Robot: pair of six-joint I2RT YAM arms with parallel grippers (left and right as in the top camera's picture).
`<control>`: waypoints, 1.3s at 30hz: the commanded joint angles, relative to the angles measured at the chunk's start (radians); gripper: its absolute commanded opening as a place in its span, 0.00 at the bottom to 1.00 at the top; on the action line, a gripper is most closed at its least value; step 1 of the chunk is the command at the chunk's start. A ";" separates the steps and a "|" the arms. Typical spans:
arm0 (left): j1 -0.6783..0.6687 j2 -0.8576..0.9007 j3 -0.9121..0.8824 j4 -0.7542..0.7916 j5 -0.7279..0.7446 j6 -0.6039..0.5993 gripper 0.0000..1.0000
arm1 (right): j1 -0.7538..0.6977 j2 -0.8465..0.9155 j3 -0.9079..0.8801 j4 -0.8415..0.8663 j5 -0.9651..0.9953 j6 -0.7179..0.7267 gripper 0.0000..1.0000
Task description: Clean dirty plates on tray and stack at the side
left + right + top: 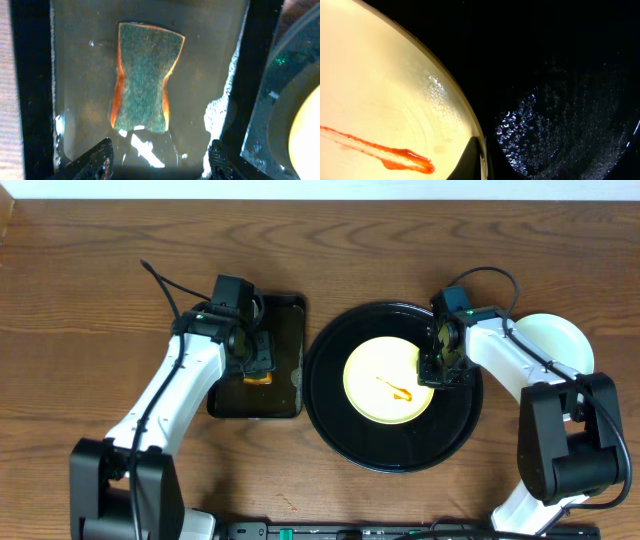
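Now the left gripper [157, 160], fingers apart, hovers over a sponge [142, 77] in the wet rectangular tray [30, 90]. The right gripper [438, 372], grip unclear, sits at the yellow plate [375, 380] rim on the round tray [330, 400].

Sauce-streaked yellow plate [370, 370] ctr of black tray [335, 412]; pale plate [560, 335] beside.

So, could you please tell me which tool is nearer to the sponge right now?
Left. The left tool hangs open over the sponge in the rectangular tray, while the right tool sits at the rim of the yellow plate on the round tray, well away from it.
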 commanded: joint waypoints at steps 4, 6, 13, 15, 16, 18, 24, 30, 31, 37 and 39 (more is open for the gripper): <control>0.002 0.095 -0.009 0.058 -0.031 -0.001 0.62 | -0.006 0.018 -0.029 0.006 0.006 0.003 0.01; 0.002 0.119 -0.009 0.074 -0.049 -0.001 0.62 | -0.006 0.018 -0.029 0.006 0.006 0.003 0.01; 0.002 0.219 -0.008 0.145 -0.092 -0.002 0.62 | -0.006 0.018 -0.029 0.002 0.006 0.003 0.01; 0.002 0.233 -0.008 0.153 -0.091 -0.002 0.52 | -0.006 0.018 -0.029 0.002 0.006 0.003 0.01; 0.001 0.246 -0.009 0.157 -0.088 -0.002 0.28 | -0.006 0.018 -0.029 0.002 0.006 0.003 0.01; 0.000 0.248 -0.008 0.157 -0.083 -0.002 0.10 | -0.006 0.018 -0.029 0.001 0.006 0.003 0.01; 0.001 0.181 -0.007 0.136 -0.054 0.000 0.07 | -0.006 0.018 -0.029 0.000 0.006 0.002 0.01; 0.001 0.021 -0.007 0.095 -0.054 -0.002 0.07 | -0.006 0.018 -0.029 -0.001 0.006 -0.001 0.01; 0.001 0.006 -0.007 0.088 -0.054 -0.003 0.07 | -0.006 0.018 -0.029 -0.001 0.006 -0.001 0.01; 0.000 -0.016 -0.010 0.054 -0.026 -0.050 0.07 | -0.006 0.018 -0.029 -0.002 0.006 -0.001 0.01; 0.000 -0.015 -0.015 0.060 0.026 -0.050 0.07 | -0.006 0.018 -0.029 -0.001 0.006 -0.001 0.01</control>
